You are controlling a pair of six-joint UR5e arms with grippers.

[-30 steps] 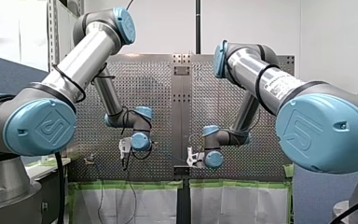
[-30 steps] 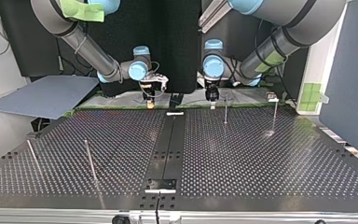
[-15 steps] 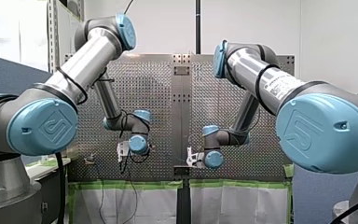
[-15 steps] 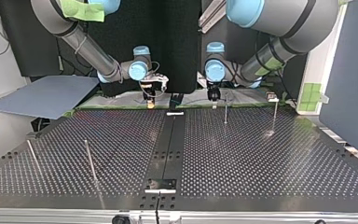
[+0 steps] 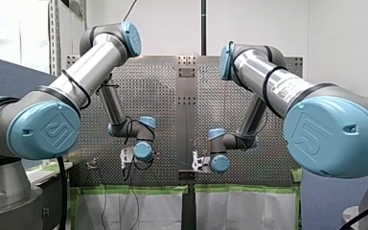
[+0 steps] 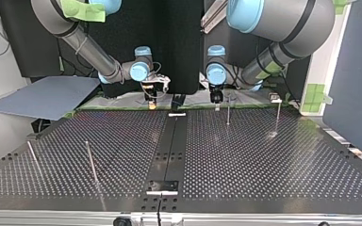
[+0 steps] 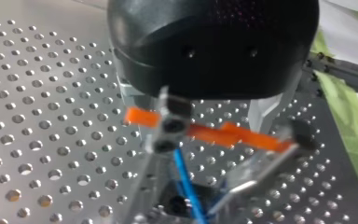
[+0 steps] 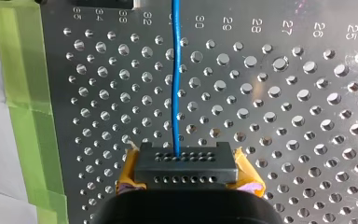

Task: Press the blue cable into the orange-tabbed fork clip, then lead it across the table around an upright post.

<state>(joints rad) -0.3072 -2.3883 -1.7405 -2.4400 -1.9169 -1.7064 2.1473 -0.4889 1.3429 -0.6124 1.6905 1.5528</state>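
Right tool (image 8: 186, 167): yellow pads (image 8: 245, 175) pinched on a black block on the blue cable (image 8: 176, 84). The cable runs straight ahead from it over the perforated worktop (image 8: 284, 93), alongside the green tape (image 8: 28, 93) at the edge.

Left tool (image 6: 215, 103): directly over the orange-tabbed fork clip (image 7: 214, 133). Spread or closed cannot be told. The cable appears to pass under the orange tabs, though the view is blurred there. In the top view an upright post (image 6: 227, 112) stands just beside the left tool.

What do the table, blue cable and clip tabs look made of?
table: metal, likely aluminium or steel; satin sheen, punched holes.
blue cable: smooth plastic-like jacket, slight gloss.
orange tabs: probably plastic, flat saturated colour; blurred, so unsure.
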